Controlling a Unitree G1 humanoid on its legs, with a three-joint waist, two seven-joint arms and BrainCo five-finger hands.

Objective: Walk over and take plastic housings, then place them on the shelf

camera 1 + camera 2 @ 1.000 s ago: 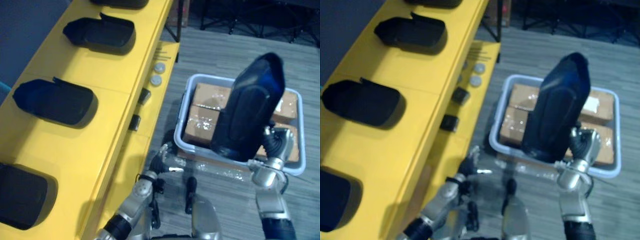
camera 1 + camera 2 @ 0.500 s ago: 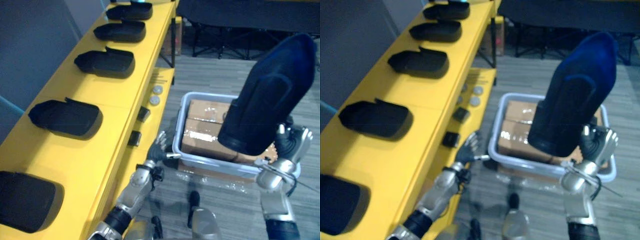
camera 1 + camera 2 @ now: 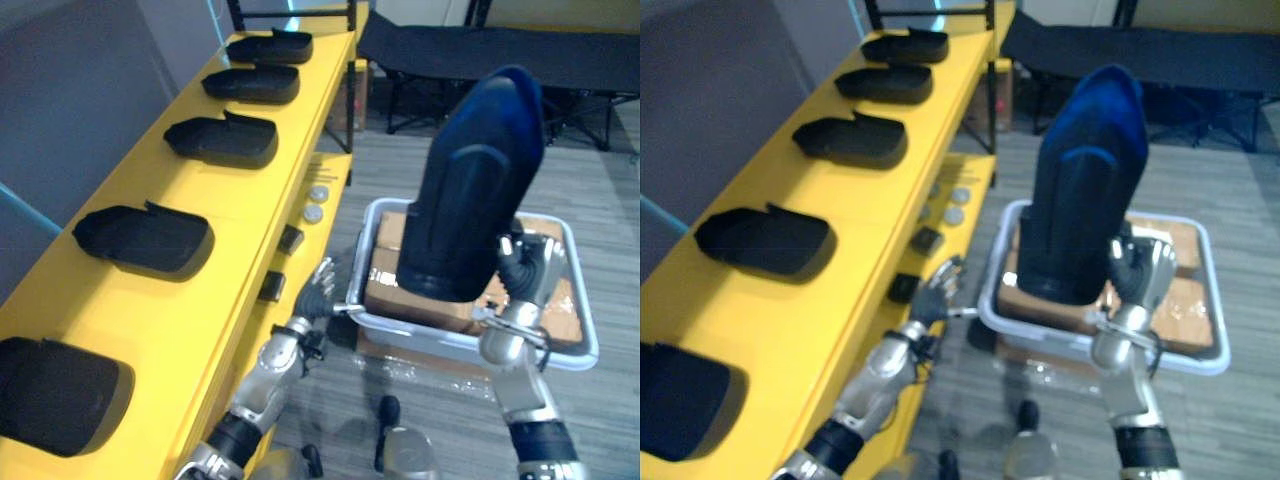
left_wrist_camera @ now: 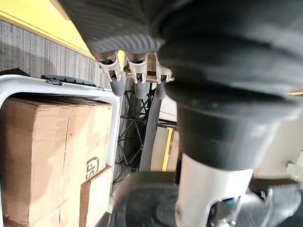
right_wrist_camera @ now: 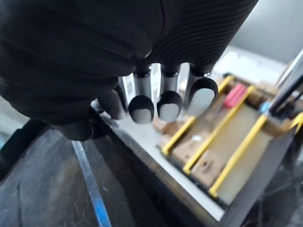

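A tall dark blue-black plastic housing (image 3: pixel 470 190) stands upright in my right hand (image 3: pixel 525 275), whose fingers (image 5: pixel 168 101) curl round its lower edge. It hangs above a tote of boxes, to the right of the long yellow shelf (image 3: pixel 150 310). Several black housings lie in a row on the shelf's top, among them one at the near end (image 3: pixel 55 395), one further along (image 3: pixel 145 240) and one in the middle (image 3: pixel 222 140). My left hand (image 3: pixel 315 298) is open with straight fingers (image 4: pixel 137 80), low beside the shelf's front edge and holding nothing.
A pale grey tote (image 3: pixel 575 350) holding cardboard boxes (image 3: pixel 400 295) sits on the floor under the held housing. Two round discs (image 3: pixel 315 200) and small black blocks (image 3: pixel 290 240) lie on the shelf's lower ledge. A black folding frame (image 3: pixel 480 50) stands behind.
The camera has lifted, bringing more of the shelf's far end into view. My right hand has carried the housing leftward over the tote. My left hand has risen beside the shelf's edge.
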